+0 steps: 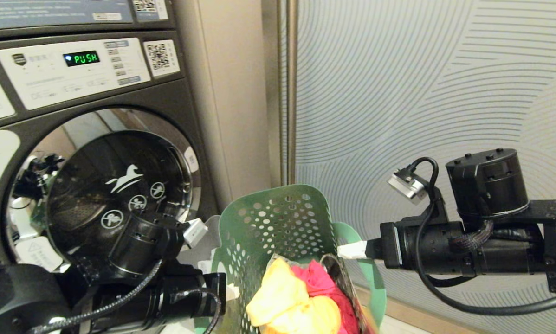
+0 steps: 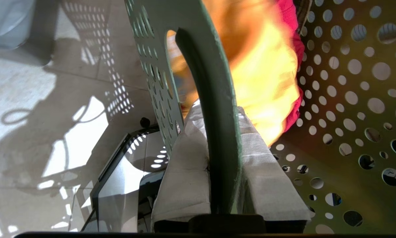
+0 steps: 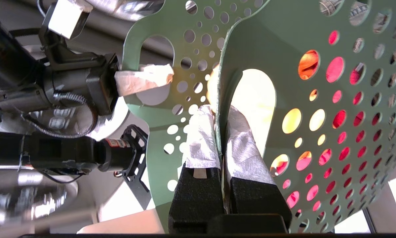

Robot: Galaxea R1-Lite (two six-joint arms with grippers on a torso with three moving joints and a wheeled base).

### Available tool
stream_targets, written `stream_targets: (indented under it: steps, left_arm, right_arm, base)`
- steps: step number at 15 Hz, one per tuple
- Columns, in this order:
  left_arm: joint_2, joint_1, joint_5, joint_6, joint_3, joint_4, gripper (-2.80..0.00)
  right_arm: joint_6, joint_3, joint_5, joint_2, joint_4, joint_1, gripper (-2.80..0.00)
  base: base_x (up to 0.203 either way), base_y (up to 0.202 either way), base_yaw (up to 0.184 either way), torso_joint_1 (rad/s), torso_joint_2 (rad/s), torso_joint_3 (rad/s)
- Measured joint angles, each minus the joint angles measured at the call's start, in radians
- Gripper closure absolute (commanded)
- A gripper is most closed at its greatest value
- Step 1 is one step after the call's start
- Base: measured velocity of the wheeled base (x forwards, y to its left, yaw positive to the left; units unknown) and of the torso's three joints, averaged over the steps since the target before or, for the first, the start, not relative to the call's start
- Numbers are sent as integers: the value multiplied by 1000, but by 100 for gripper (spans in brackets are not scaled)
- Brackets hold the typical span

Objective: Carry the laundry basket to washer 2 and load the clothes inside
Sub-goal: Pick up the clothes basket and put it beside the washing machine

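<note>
The green perforated laundry basket (image 1: 278, 222) hangs between my two arms, in front of a dark front-loading washer (image 1: 115, 185) whose round door is shut; I cannot read the washer's number. Yellow and pink clothes (image 1: 301, 297) lie inside the basket. My left gripper (image 2: 217, 112) is shut on the rim at the basket's (image 2: 350, 99) left handle, with the clothes (image 2: 264, 72) just past it. The right gripper (image 3: 219, 112) is shut on the rim at the opposite handle of the basket (image 3: 260, 39). Both show in the head view, left gripper (image 1: 231, 292) and right gripper (image 1: 352, 250).
The washer's panel display (image 1: 81, 58) reads PUSH. A beige panel and a metal strip (image 1: 287, 93) stand right of the washer, then a patterned wall (image 1: 422, 93). Tiled floor (image 2: 36, 99) lies below the basket.
</note>
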Motion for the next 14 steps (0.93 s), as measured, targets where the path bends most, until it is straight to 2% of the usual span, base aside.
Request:
stream_targets:
  steps: [14]
  left_arm:
    - [-1,0,2,-2,14,0,0]
  right_arm:
    - [1,0,0,20,-41,3,0]
  base:
    - [1,-7,177,2,2,2]
